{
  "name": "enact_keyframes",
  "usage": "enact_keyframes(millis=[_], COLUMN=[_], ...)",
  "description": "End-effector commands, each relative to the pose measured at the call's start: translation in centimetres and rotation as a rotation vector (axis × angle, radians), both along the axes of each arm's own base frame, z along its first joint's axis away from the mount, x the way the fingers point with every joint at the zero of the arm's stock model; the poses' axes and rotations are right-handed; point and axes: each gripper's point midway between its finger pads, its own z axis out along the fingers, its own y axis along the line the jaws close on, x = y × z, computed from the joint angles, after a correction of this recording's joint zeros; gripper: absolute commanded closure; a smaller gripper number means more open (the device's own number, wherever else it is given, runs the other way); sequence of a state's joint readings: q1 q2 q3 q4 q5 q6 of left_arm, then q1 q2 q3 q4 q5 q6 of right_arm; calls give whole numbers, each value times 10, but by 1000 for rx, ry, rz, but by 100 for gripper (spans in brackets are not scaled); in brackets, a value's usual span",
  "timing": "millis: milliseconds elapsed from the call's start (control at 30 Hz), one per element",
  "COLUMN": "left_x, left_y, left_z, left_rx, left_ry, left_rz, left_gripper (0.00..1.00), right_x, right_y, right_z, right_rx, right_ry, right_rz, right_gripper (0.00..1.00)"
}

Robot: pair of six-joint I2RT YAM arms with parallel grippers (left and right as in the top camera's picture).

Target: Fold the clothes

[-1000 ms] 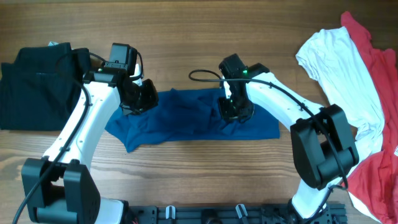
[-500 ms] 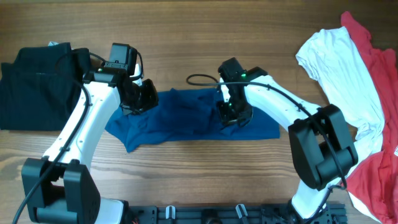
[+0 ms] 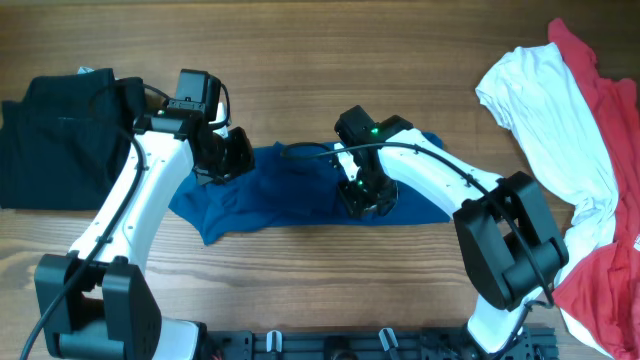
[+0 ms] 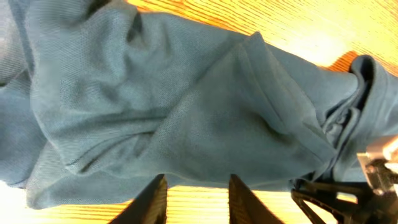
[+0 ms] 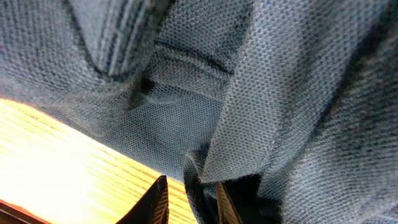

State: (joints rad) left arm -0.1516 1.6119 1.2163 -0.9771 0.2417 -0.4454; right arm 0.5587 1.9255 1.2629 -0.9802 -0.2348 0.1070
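Left fingers (image 4: 153, 202): parted by a narrow gap, nothing between them. They hover well above the table (image 3: 300, 50) over the upper-left part of the blue shirt (image 4: 186, 112); contact with the cloth cannot be confirmed.

Right fingers (image 5: 159, 204): narrowly parted, low in the shirt's folds. A fold of blue cloth stands between them, against one finger, with a strip of table showing beside the other. The fold is loose, not pinched.

The right wrist view alone shows the knit weave and a stitched, ribbed edge. The left wrist view shows creased layers bunched toward one end.

The overhead view alone shows the shirt lying crumpled in a long band mid-table, with both arms over it. A black garment (image 3: 50, 130) lies at the left end, and a white garment (image 3: 545, 110) lies over a red one (image 3: 610, 290) at the right end. All sit on wood-grain planks. No room is visible.
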Motion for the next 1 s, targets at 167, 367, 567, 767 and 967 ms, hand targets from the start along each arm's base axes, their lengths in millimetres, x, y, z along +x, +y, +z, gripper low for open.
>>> enact_keyframes(millis=[167,367,567,767,967], left_x=[3,0,-10,-9,8], left_y=[35,65,89,101,85], left_z=[-10,-22,-55,-77,-83], left_rx=[207,296,333,340,255], left_ry=[-8,51,177,222,145], left_rz=[57,171,213,184,-3], left_gripper=[55,42,40,39,40], right_x=[47,47,45,46,47], right_y=[-20,-46,-53,-52,-52], right_z=[104,142,138,139,139], right_rx=[-18,-29,-48,-46,-43], right_ry=[-396,-492,-472,-475,-478], right_rz=[-157,-261,-272,-272,-273], right_gripper=[60,35,34,34,33])
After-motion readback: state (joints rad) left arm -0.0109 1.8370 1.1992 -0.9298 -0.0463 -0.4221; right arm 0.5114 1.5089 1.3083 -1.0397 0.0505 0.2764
